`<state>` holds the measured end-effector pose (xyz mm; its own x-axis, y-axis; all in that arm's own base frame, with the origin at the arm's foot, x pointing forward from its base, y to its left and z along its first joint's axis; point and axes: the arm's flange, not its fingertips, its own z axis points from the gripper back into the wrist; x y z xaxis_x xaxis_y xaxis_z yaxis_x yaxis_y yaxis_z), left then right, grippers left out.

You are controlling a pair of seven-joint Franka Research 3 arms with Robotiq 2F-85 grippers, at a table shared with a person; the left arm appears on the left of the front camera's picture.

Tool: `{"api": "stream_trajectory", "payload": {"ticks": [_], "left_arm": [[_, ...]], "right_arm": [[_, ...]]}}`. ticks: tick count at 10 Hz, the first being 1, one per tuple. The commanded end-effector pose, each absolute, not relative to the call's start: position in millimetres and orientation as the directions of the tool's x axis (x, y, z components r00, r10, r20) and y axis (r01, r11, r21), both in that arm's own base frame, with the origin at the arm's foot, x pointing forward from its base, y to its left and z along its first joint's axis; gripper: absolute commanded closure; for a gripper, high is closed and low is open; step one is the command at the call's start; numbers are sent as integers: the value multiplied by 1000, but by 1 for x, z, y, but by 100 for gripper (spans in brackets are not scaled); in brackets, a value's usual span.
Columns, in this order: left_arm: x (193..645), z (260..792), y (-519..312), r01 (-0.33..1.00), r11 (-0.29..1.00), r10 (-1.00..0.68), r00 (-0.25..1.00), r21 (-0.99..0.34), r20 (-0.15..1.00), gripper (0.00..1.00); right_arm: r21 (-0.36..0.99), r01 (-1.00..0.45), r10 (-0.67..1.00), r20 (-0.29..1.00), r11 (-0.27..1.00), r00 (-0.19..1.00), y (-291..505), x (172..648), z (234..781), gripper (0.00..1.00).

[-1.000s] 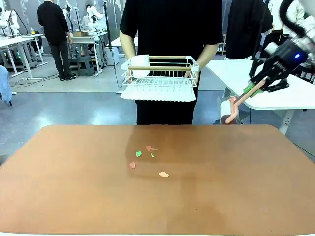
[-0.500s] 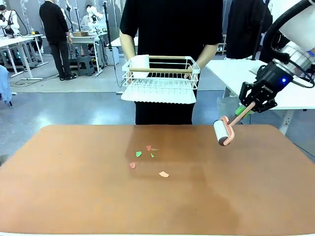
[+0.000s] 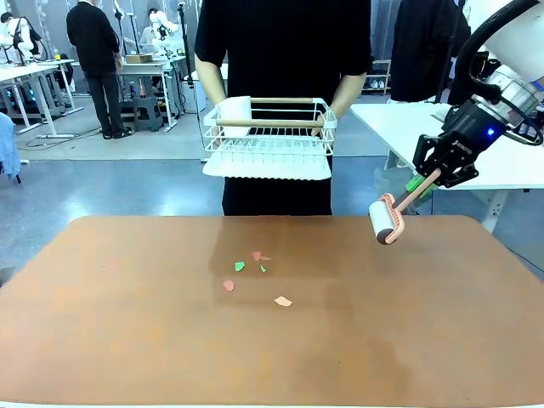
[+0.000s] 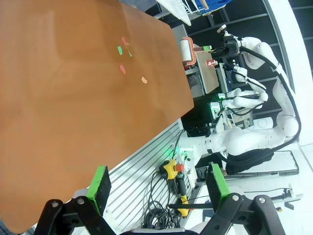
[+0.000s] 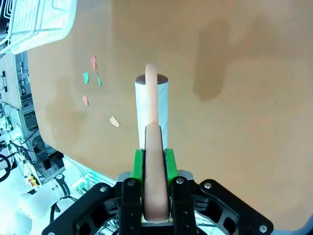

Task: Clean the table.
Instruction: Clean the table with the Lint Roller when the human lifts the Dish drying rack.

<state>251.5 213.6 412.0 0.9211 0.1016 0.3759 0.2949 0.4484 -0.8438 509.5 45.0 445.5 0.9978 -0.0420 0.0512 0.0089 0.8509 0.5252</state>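
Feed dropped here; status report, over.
Right gripper shut on lint roller, above table, far right. Left gripper open, empty. Paper scraps lie mid-table. Person holds white rack beyond far edge.

The right arm (image 3: 514,30) is white with rounded links and dark at the wrist, where a blue light (image 3: 490,132) glows. The left gripper (image 4: 157,182) and right gripper (image 3: 422,180) are black with green pads (image 4: 100,183) and round grey pivot bolts (image 4: 232,197). The person (image 3: 276,191) wears a black short-sleeved shirt (image 3: 285,42).
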Motion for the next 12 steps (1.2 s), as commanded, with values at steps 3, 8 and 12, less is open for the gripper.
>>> {"api": "stream_trajectory", "payload": {"ticks": [3, 8, 12], "left_arm": [[248, 412, 214, 325, 435, 101, 909, -840, 403, 0], [248, 412, 214, 325, 435, 101, 909, -840, 403, 0], [248, 412, 214, 325, 435, 101, 909, -840, 403, 0]], "right_arm": [[517, -55, 16, 80, 854, 997, 61, 535, 431, 79], [483, -52, 34, 47, 874, 998, 76, 563, 395, 79], [478, -36, 42, 0, 878, 999, 85, 558, 366, 79]]}}
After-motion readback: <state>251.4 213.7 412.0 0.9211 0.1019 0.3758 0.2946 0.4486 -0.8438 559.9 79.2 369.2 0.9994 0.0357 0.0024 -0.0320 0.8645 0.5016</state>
